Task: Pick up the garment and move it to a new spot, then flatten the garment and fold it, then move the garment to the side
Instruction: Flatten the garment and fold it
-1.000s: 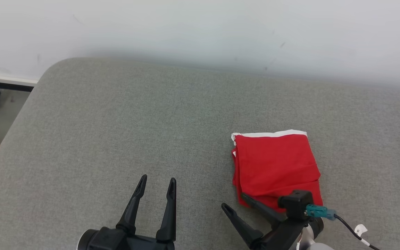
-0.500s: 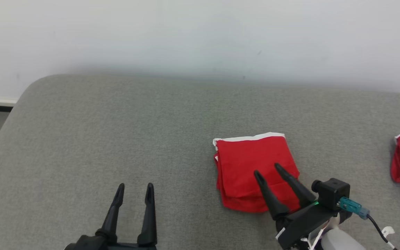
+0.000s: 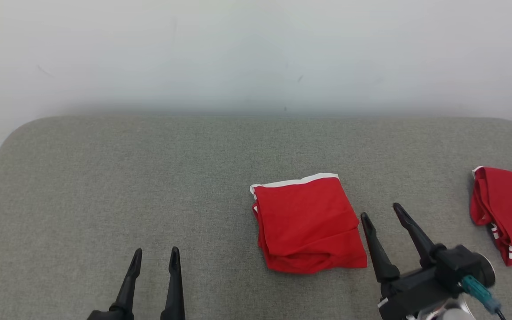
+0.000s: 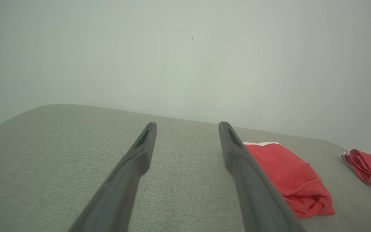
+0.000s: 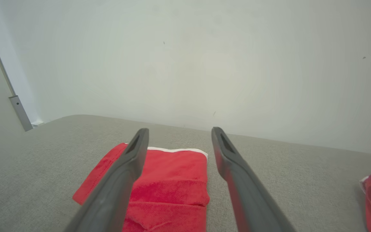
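Note:
A red garment with a white band along its far edge lies folded in a neat rectangle on the grey padded surface. The left wrist view has this folded garment to the right of the fingers, and in the right wrist view the garment lies under and between them. My right gripper is open and empty, just right of its near corner. My left gripper hangs open and empty near the front edge, well to the left. A second red garment with white stripes lies rumpled at the far right.
A plain white wall rises right behind the surface. The surface's rounded left corner drops to the floor. A grey door frame strip stands at the left in the right wrist view. Bare cushion lies left of the folded garment.
The head camera has swung to the right, bringing the rumpled garment into view. My right gripper has moved off the folded garment to its right side, staying open. The left gripper stays open.

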`<state>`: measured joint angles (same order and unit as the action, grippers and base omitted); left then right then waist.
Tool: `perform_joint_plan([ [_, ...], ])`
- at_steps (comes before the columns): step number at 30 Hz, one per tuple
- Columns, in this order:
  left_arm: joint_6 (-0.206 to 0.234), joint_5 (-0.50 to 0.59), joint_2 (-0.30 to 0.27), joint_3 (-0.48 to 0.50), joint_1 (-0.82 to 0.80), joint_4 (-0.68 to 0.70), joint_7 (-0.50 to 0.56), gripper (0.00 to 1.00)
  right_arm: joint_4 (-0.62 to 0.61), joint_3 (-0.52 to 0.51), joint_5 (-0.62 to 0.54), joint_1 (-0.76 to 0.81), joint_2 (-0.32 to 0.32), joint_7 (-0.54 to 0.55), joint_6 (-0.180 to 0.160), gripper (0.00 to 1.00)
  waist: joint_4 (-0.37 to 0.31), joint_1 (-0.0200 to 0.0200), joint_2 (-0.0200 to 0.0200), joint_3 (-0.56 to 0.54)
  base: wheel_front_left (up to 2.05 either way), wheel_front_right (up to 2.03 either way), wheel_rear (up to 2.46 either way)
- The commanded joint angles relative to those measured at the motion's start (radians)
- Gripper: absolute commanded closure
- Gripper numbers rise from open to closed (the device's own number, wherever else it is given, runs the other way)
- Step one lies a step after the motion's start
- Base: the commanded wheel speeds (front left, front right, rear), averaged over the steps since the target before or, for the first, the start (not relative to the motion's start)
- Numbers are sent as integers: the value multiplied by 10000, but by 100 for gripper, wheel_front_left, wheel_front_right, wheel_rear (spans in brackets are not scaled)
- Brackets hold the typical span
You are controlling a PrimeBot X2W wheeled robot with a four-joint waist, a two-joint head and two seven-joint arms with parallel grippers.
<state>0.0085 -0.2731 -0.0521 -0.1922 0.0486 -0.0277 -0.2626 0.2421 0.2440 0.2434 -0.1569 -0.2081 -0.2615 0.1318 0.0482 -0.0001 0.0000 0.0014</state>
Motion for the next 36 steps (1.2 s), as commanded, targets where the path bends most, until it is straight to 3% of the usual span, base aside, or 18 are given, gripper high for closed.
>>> perform_joint_plan([
  [1, -52, 158, 0, -5, 178, -51, -27, 0, -174, -184, -127, 298, 155, -37, -28, 0, -25, 1, 0, -33, 0, 0, 0],
  [12, 55, 934, 13, 199, 655, -266, -27, 0, -767, -676, -603, 1799, 740, -39, -28, 0, -130, 1, 0, -388, 0, 0, 0],
  [36, 36, 1244, 20, 112, 868, -468, -27, 0, -699, -769, -379, 2282, 980, -39, -28, 0, -119, 1, 0, -768, 0, 0, 0],
])
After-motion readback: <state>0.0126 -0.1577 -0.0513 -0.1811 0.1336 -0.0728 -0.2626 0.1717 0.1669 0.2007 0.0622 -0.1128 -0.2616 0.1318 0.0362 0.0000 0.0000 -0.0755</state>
